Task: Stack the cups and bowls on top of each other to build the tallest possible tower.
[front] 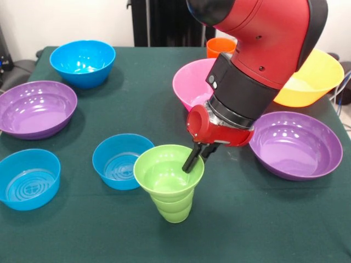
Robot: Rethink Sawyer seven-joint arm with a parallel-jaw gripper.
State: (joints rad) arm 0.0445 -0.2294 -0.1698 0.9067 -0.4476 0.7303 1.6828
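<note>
A single lime green ridged cup (173, 208) with a flared rim stands tilted slightly left at the table's front middle. My gripper (196, 160) comes down from the upper right. One finger is inside the green cup and the other at its right rim, shut on that rim. Behind the arm stands a pink bowl (189, 82), with an orange cup (218, 46) further back, partly hidden. Three blue bowls (82, 63) (118, 161) (28, 179) and two purple bowls (35, 108) (296, 145) lie singly around. A yellow-orange bowl (318, 79) is at the back right.
The dark green tablecloth (247, 219) covers the whole table. The arm's red and black wrist (241, 98) hangs over the pink bowl and close to the right purple bowl. Bare cloth lies in front of and to the right of the green cup.
</note>
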